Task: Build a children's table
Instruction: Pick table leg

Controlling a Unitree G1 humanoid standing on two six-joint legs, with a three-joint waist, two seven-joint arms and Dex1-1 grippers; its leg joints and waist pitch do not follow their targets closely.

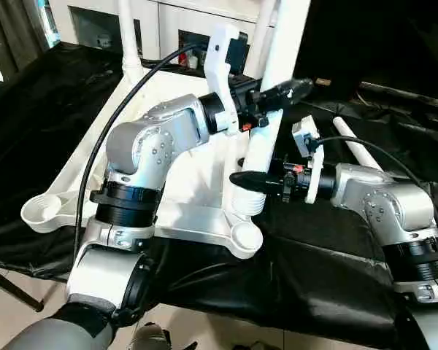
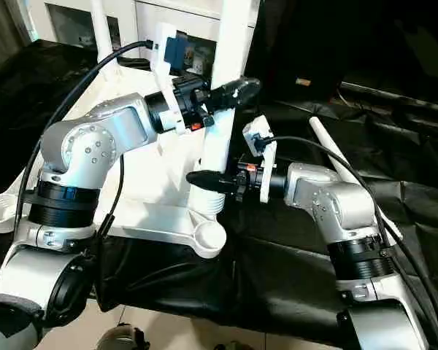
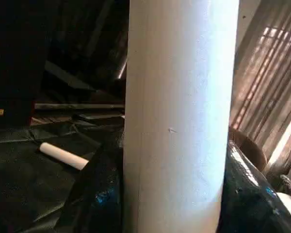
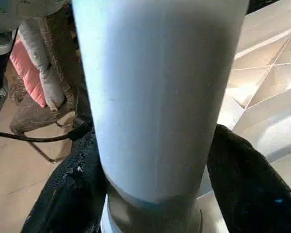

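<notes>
White plastic makes up the whole children's table, whose rectangular top [image 1: 197, 175] is laid upside down on a black cloth [image 1: 306, 270] over the work surface, its ribbed underside facing up and seen as raised triangular ribs in the right wrist view. Round cup-shaped sockets are seen at its corners: an open one at the near left corner [image 1: 42, 211], and another open one at the near right corner [image 1: 246, 235]. A long, smooth, tapered round white leg [image 1: 266, 117] is held upright just behind the near right socket, its ribbed lower end [image 1: 247, 198] set down at the tabletop's right edge; whether it is seated in a socket cannot be told. The left gripper [image 1: 274, 93] is clamped on this leg higher up, its black fingers [image 3: 99, 194] pressed against both sides of the shaft. The right gripper [image 1: 252, 180] is closed around the same leg low down, just above the ribbed end. Another white leg [image 1: 130, 36] stands upright at the far left corner. A further loose white leg [image 1: 358, 146] is lying on the cloth to the right, well apart from the tabletop
</notes>
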